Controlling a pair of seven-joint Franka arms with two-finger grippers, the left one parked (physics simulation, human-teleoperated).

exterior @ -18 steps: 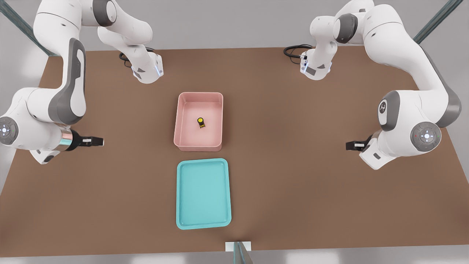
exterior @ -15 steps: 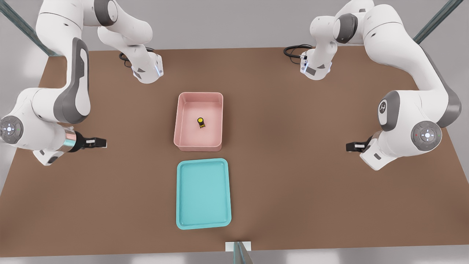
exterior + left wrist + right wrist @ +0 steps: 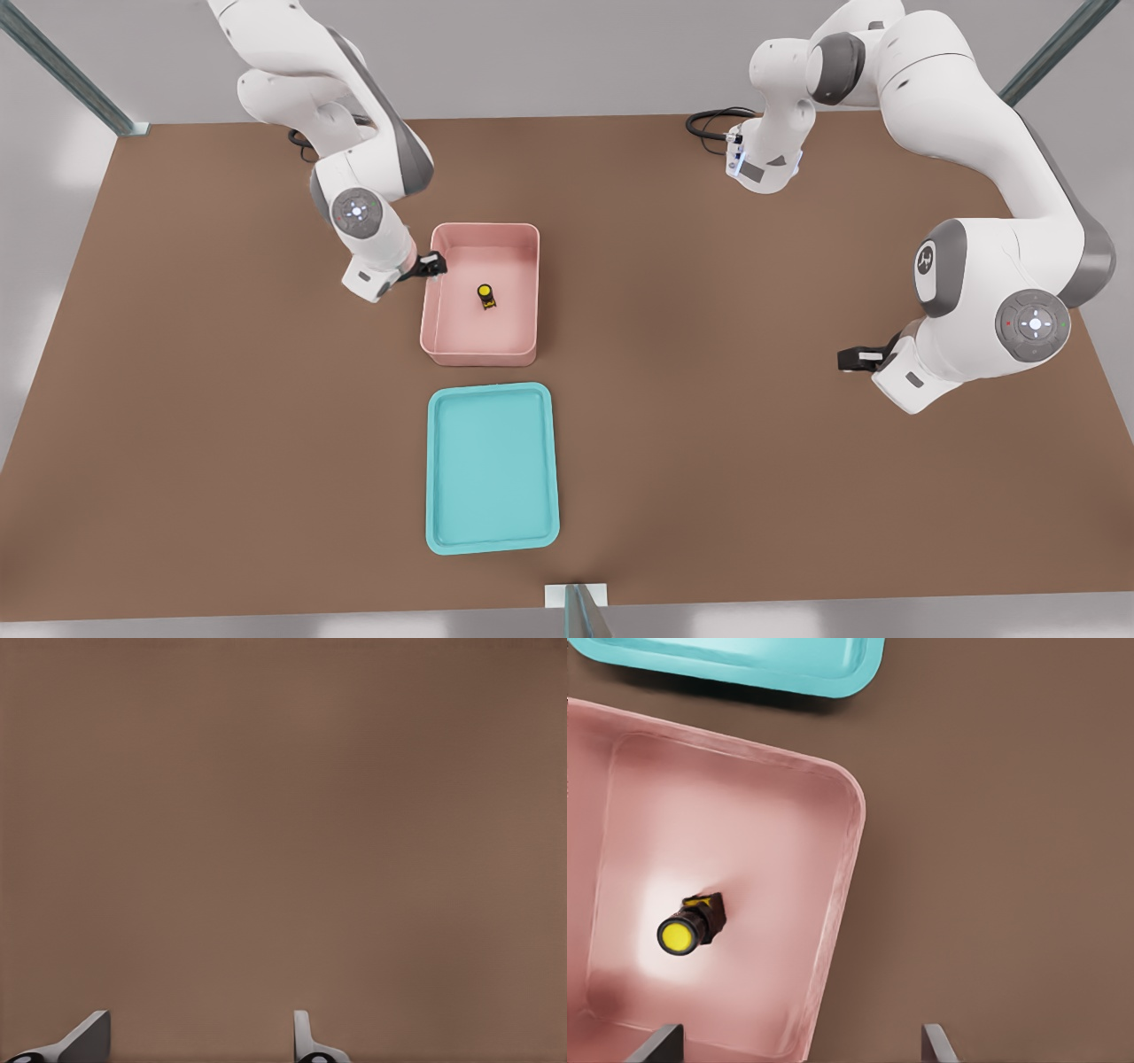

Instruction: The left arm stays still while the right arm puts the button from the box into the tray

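The button [image 3: 485, 295], black with a round yellow cap, lies on the floor of the pink box [image 3: 483, 232] near its middle. My gripper [image 3: 431, 263] hangs over the box's rim on the front view's left, near the far corner, a short way from the button. In the right wrist view the fingertips [image 3: 663, 1042] stand wide apart, open and empty, with the button [image 3: 691, 926] inside the box [image 3: 842, 868]. The teal tray [image 3: 492, 470] lies just in front of the box, empty, and its edge [image 3: 744, 656] also shows in the right wrist view.
The parked arm [image 3: 974, 292] stands at the front view's right, its gripper [image 3: 859, 356] high over the brown table [image 3: 753, 461]. A black cable [image 3: 709, 124] loops at the far edge. A small metal post [image 3: 576, 607] stands at the near edge.
The working arm has swung in from the front view's far left, and its gripper now hangs at the box's rim. The button, box and tray have not moved.
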